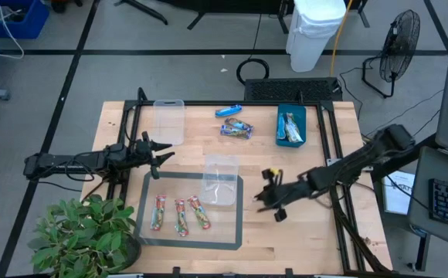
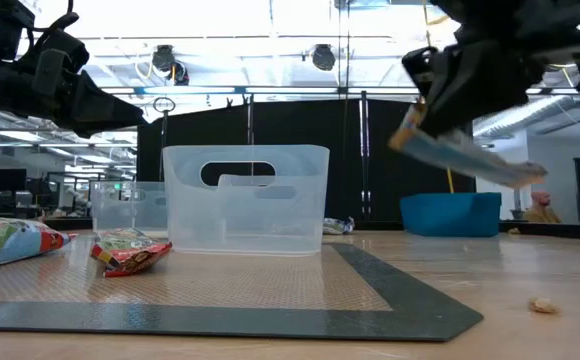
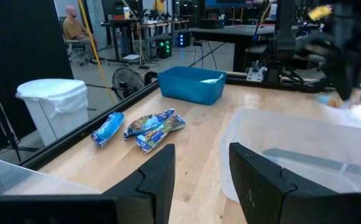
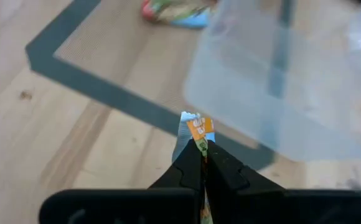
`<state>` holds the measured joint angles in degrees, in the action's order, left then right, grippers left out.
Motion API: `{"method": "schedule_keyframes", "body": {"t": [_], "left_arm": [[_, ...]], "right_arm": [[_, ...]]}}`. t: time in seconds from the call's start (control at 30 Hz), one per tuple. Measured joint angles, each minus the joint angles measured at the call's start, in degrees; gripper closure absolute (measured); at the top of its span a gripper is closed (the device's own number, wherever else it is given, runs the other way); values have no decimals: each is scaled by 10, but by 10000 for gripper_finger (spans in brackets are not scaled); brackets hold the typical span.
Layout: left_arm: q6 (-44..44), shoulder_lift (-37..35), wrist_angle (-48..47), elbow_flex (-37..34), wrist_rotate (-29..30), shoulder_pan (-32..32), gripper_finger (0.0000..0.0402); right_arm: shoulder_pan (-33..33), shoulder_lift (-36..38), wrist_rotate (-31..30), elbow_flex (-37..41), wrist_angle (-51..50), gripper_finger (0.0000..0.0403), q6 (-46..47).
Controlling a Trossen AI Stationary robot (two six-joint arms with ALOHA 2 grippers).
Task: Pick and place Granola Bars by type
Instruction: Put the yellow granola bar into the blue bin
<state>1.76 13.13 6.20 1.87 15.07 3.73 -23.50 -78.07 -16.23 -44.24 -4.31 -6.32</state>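
- We are seeing the right gripper (image 4: 203, 152) hanging above the bare wood, just beside the right edge of the dark mat (image 1: 235, 232); its fingers are clenched on a granola bar (image 2: 465, 152), which is tilting in the air in the low view.
- We are seeing the left gripper (image 1: 162, 157) waiting above the table near the left side, with its fingers (image 3: 162, 171) standing apart and holding nothing.
- Three red-and-green bars (image 1: 179, 214) are lying side by side on the mat.
- A clear tub (image 1: 221, 180) is standing on the mat's upper right corner, and another clear tub (image 1: 169, 121) is sitting near the far edge.
- A blue bar (image 1: 228, 111) and two more bars (image 1: 237, 129) are lying on the wood, beside the teal tray (image 1: 301, 116), which is holding some bars too.
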Motion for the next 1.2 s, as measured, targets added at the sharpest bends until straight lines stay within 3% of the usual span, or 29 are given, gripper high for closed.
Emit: {"method": "schedule_keyframes", "body": {"t": [0.3,0.5,0.93,1.13,1.2], "left_arm": [[0,0,0,0,0,0,245],[0,0,0,0,0,0,245],[0,0,0,0,0,0,245],[0,0,0,0,0,0,245],[0,0,0,0,0,0,245]], "right_arm": [[68,194,35,130,135,402,-6],[124,270,42,172,148,403,-7],[304,284,38,178,198,403,-41],[395,284,-47,178,203,403,-55],[425,284,-50,178,200,403,-55]]}}
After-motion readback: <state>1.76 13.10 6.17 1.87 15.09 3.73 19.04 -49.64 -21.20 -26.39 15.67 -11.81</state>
